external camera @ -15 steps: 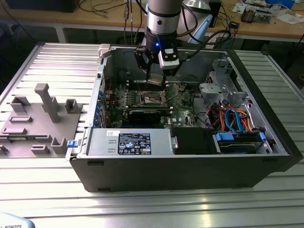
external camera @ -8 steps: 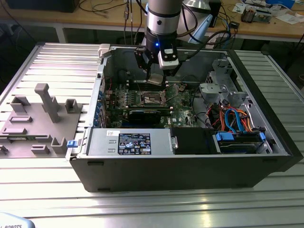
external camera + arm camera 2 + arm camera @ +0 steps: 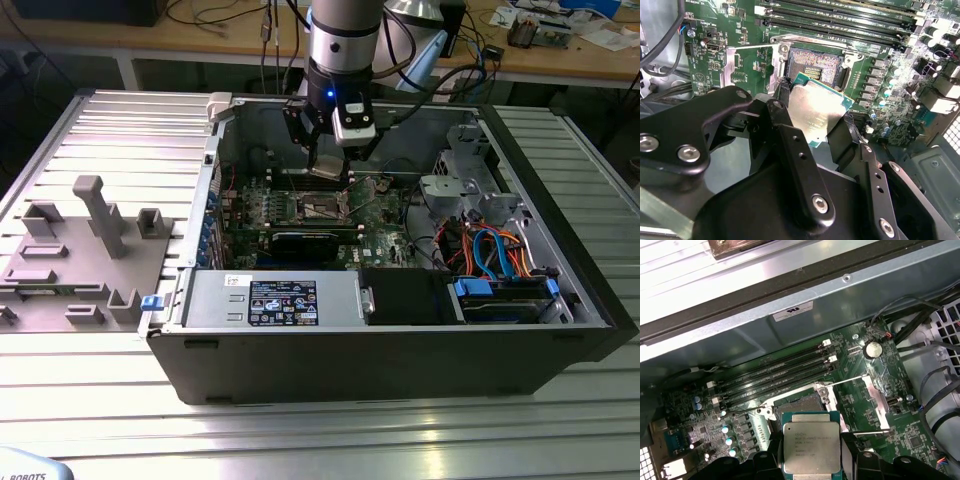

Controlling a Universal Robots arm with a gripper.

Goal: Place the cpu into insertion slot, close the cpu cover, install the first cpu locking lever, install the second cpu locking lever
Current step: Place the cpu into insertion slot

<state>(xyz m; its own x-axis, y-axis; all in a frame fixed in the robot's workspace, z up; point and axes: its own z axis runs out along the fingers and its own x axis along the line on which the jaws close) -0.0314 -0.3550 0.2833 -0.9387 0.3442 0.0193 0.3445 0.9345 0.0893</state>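
My gripper (image 3: 328,158) hangs inside the open computer case, shut on the cpu (image 3: 327,167). In both wrist views the cpu (image 3: 817,112) (image 3: 810,445) is a square chip with a silver top and green edge, pinched between two black fingers (image 3: 782,95) on opposite sides. It hovers tilted, just above and beside the insertion slot (image 3: 812,62) (image 3: 799,404), whose dark centre lies uncovered. The cpu cover (image 3: 747,67) (image 3: 875,399) is swung open and lies to the side of the slot. Two thin metal lever rods (image 3: 867,432) stick out by the cover.
Long black memory slots (image 3: 775,372) run along one side of the slot. The case walls (image 3: 400,350) enclose the motherboard (image 3: 385,235), with a drive cage and blue and orange cables (image 3: 495,250) at the exterior view's right. A grey fixture (image 3: 90,250) stands on the table at the left.
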